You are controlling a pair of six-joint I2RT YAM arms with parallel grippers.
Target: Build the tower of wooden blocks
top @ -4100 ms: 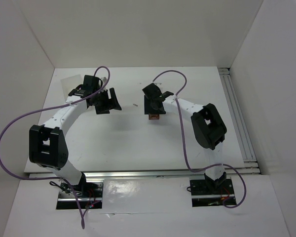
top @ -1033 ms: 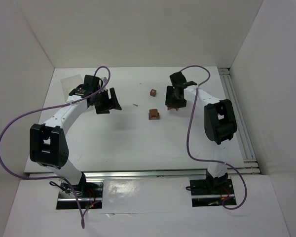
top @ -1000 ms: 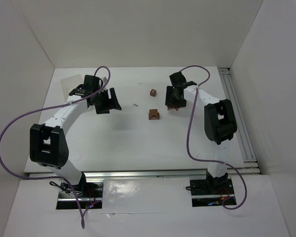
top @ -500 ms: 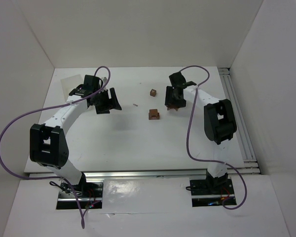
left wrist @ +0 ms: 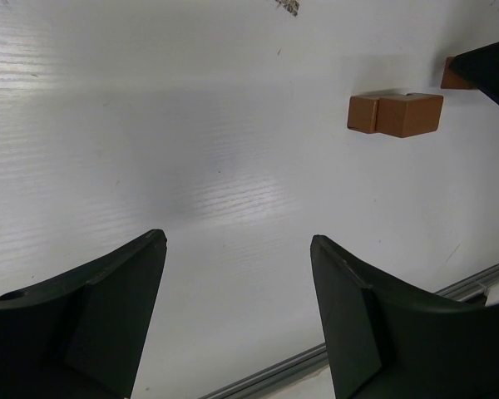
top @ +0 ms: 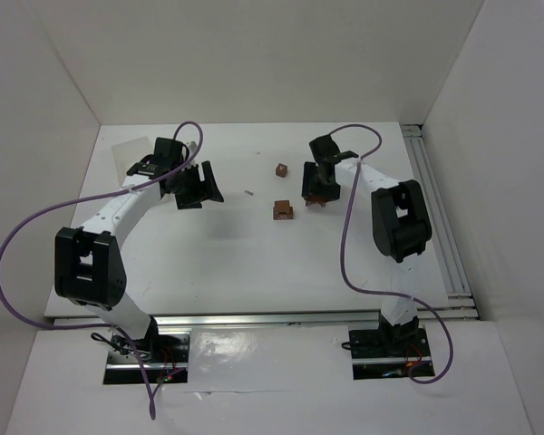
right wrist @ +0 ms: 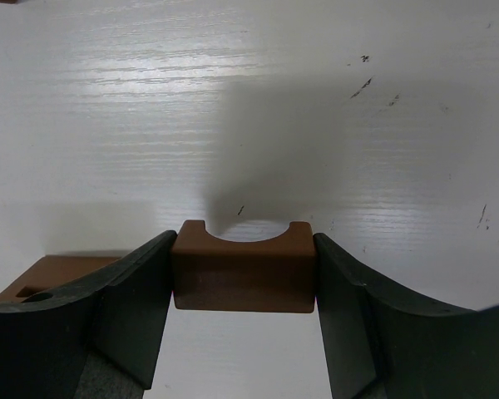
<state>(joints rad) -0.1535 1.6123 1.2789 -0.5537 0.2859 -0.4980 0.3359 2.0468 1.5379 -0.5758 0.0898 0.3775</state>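
Note:
My right gripper is shut on a reddish-brown arch-shaped wood block, with one finger pressing each end, low over the table. Another brown block lies just behind its left finger, partly hidden. The tower is a small low stack of wood blocks a little to the left of that gripper; the left wrist view shows the tower too. A single cube sits behind the stack. My left gripper hangs open and empty at the back left, well away from the blocks. Its fingers frame only bare table.
A tiny pale sliver lies between the left gripper and the stack. Metal rails run along the table's right edge and another rail along the near edge. White walls enclose the back and sides.
Four seconds ago my right gripper was over the stack; it now stands to its right, shut on the arch block. In the last second it only shifted slightly left. The left arm is unmoved.

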